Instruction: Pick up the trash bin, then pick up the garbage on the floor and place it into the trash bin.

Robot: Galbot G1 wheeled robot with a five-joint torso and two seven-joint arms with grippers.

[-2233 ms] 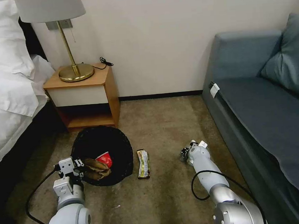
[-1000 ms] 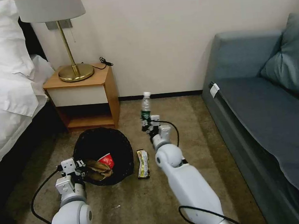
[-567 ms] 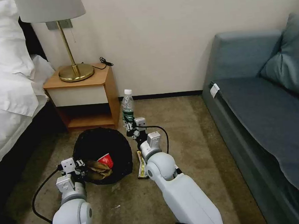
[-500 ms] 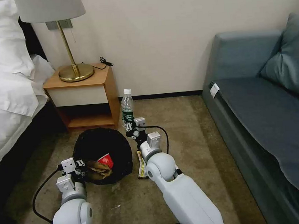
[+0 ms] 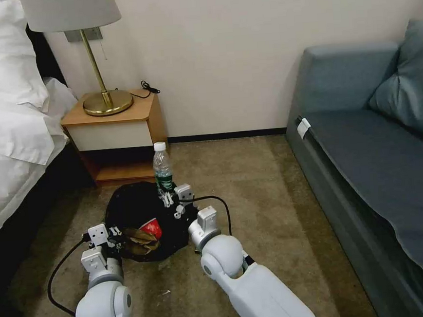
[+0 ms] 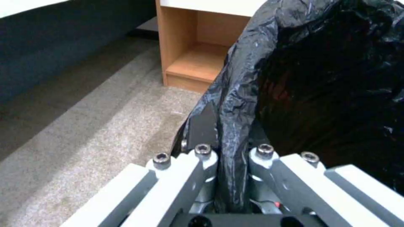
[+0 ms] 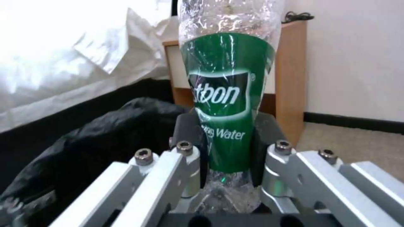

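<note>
On the tan carpet (image 5: 252, 184), the left gripper (image 6: 229, 164) pinches the rim of the black-bagged round trash bin (image 5: 137, 208), while the right gripper (image 7: 229, 151) clamps a clear green-labelled plastic bottle (image 5: 162, 169) upright over its far edge.

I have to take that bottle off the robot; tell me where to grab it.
Grip the bottle by its bare upper body below the cap, from above: it stands upright, and the right gripper is shut around its labelled lower part.
</note>
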